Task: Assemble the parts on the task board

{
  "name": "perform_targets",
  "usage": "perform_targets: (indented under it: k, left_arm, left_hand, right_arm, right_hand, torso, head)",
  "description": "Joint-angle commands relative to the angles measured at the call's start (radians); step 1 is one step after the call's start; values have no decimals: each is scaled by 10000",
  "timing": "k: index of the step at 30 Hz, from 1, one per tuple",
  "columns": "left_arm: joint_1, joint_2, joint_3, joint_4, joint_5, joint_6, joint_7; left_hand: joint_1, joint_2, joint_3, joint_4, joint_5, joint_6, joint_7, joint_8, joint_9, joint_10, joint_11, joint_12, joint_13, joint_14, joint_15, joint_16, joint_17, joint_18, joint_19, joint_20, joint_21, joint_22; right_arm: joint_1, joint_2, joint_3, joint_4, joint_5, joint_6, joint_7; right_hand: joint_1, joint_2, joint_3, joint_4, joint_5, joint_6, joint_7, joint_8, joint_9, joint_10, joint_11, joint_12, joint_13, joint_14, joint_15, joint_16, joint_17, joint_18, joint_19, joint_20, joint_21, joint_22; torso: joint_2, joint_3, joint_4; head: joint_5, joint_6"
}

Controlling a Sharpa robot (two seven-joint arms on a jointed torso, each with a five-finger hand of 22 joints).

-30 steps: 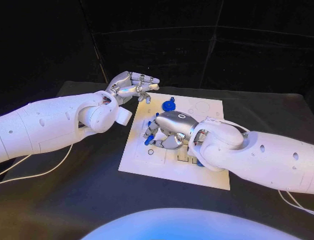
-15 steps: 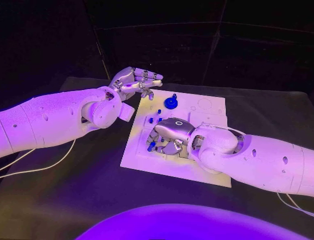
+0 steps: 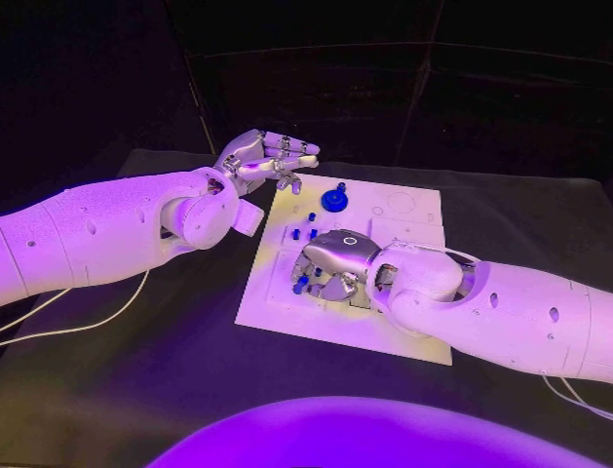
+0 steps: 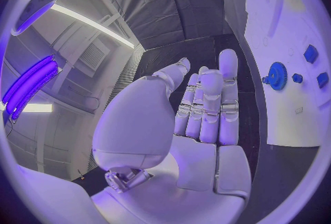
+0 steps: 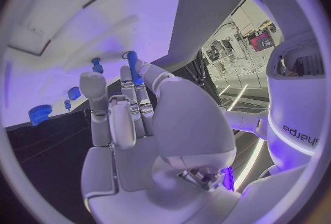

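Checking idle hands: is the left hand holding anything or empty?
Empty: the left hand shows a bare palm, fingers extended, beside the task board.

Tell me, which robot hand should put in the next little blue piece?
Probably the right hand. It hangs low over the middle of the task board, right beside the small blue pieces, and seems to pinch a blue peg. The left hand is raised at the board's far corner, holding nothing.

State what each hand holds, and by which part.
Left hand: nothing, its fingers straight beside the board. Right hand: a blue peg stands between its fingertips over the board, but a firm hold cannot be told.
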Motion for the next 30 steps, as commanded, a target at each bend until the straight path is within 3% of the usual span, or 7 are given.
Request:
perform_targets:
  k: [1,10,21,24,27,30]
  left_arm:
    - [13,6,9,7,38,108,75]
    - [13,-3,9,22,38,110,70]
    - [13,-18,9,48,38,111,64]
    - [13,-20,9,51,38,111,64]
    - [14,-22,9,51,38,111,63]
    - [14,-22,9,51,38,111,60]
  left_hand:
    - [-1,106,-64,20,-26,-27,12,-16,-16,-68,18,67,11,-43,-1,-35,-16,127,-20,68,-48,-10]
    - [-1,106,-64,20,-26,-27,12,-16,-16,-68,18,67,11,-43,-1,-35,-16,127,-20,68,-48,-10]
    - [-1,106,-64,20,-26,-27,12,-16,-16,-68,18,67,11,-43,-1,-35,-16,127,-20,68,-48,-10]
    - [-1,106,-64,20,-26,-27,12,-16,-16,-68,18,67,11,-43,-1,-35,-16,127,-20,68,-48,-10]
    - [-1,106,-64,20,-26,-27,12,-16,-16,-68,18,67,11,-43,-1,-35,-16,127,-20,68,-48,-10]
    - [-1,106,-64,20,-26,-27,12,-16,-16,-68,18,67,11,-43,-1,-35,-16,127,-20,68,-48,-10]
  right_arm:
    - [-11,3,-7,-6,-401,-174,-410]
    - [-21,49,-7,-20,-467,-96,-478]
    - [-30,236,-9,-55,-554,666,-550]
    - [-33,282,-14,-71,-612,711,-598]
    - [-35,314,-38,-79,-640,592,-596]
    - [-36,328,-58,-79,-647,397,-571]
  right_hand:
    - [53,-17,86,1,56,39,13,-12,3,48,56,-43,11,549,-29,30,144,-74,-35,17,4,9]
    - [53,-17,86,1,56,39,13,-12,3,48,56,-43,11,549,-29,30,144,-74,-35,17,4,9]
    - [-92,-102,58,16,-16,28,20,-48,-6,41,67,-98,17,543,-14,22,121,-62,-85,35,-20,-47]
    - [-215,-172,27,49,-38,-50,42,-108,-24,-33,93,-177,3,532,8,1,82,-54,-127,53,-48,-98]
    - [-519,-399,-70,165,60,-462,194,-234,-73,-597,275,-528,-117,504,153,-49,-7,-40,-245,151,-156,-276]
    - [-671,-568,-162,213,81,-834,241,-241,-83,-1057,392,-744,-154,477,255,-93,-81,-5,-360,248,-275,-468]
  torso:
    - [3,0,3]
    - [6,-5,5]
    - [1,-11,4]
    - [-1,-10,6]
    - [-3,-9,7]
    - [-3,-8,5]
  head:
    - [2,-3]
    - [12,-16]
    - [22,-58]
    - [24,-63]
    - [24,-63]
    - [25,-59]
